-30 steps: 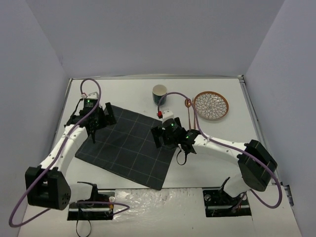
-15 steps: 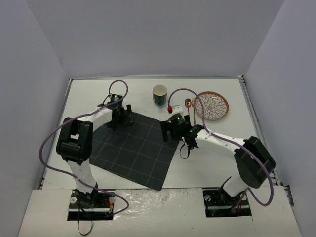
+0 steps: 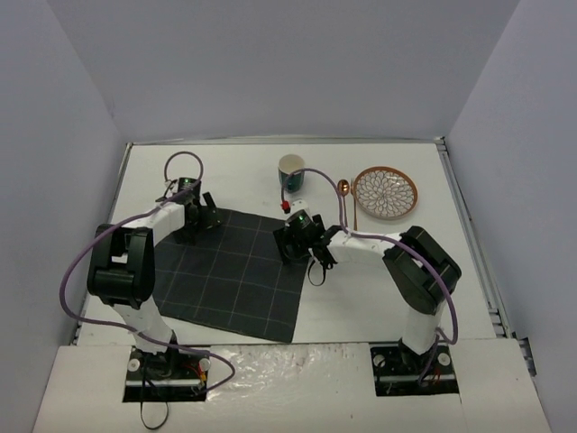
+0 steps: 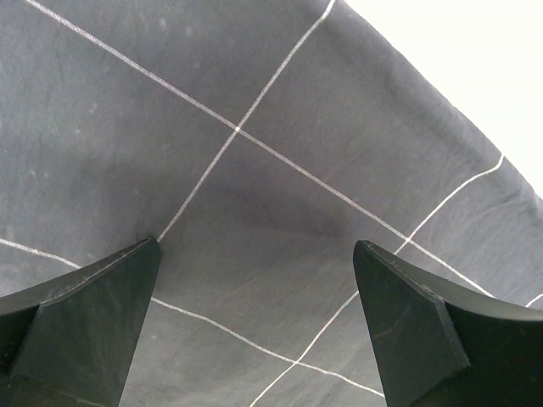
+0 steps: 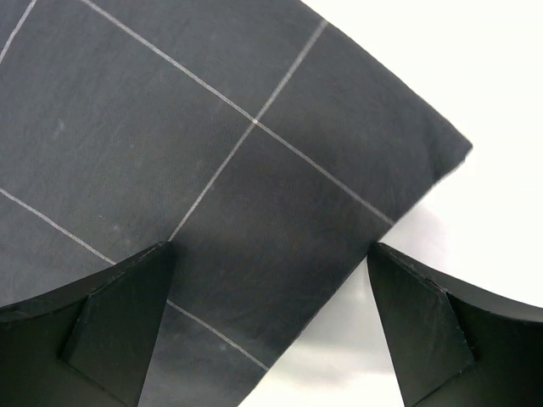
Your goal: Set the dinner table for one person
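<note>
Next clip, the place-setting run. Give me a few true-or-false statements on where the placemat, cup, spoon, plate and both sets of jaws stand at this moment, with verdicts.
1. The plate lies on the placemat. False: it rests on the bare dinner table, off to the right of the placemat's far corner.
2. The cup stands upright beyond the placemat's far edge. True.
3. The left jaws are shut on the placemat. False: they stand open over it, holding nothing.
4. The spoon lies between the cup and the plate. True.
5. The right jaws are open over a corner of the placemat. True.
</note>
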